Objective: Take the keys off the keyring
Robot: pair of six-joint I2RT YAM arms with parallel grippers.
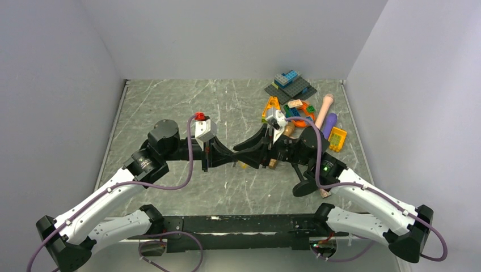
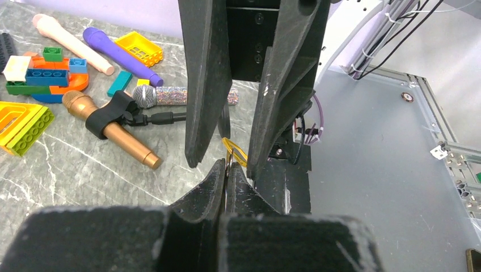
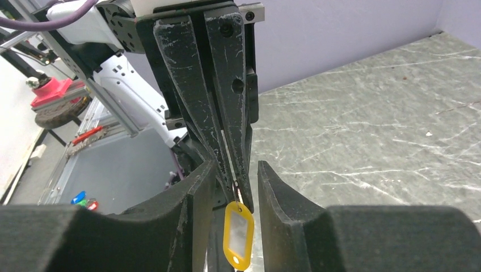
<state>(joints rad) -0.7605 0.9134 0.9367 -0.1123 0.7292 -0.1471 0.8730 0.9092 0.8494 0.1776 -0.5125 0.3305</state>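
My left gripper [image 2: 227,166] is shut on the keyring [image 2: 228,168], a thin grey wire loop pinched between its fingertips above the table's middle [image 1: 231,157]. A yellow plastic key tag [image 3: 238,235] hangs from the ring and also shows in the left wrist view [image 2: 235,152]. My right gripper [image 3: 235,170] is open, its two fingers [image 3: 198,192] standing either side of the left fingertips and the tag, touching neither. In the top view it faces the left gripper [image 1: 245,156]. No brass key shows in any view.
Toys lie at the back right: a gold toy microphone [image 2: 110,129] in a black clip, a glitter microphone [image 2: 170,95], a purple one [image 2: 116,54], a pink one [image 2: 68,35], building bricks [image 2: 45,71] and a grey baseplate [image 1: 290,86]. A black round stand base [image 1: 305,188] sits by the right arm.
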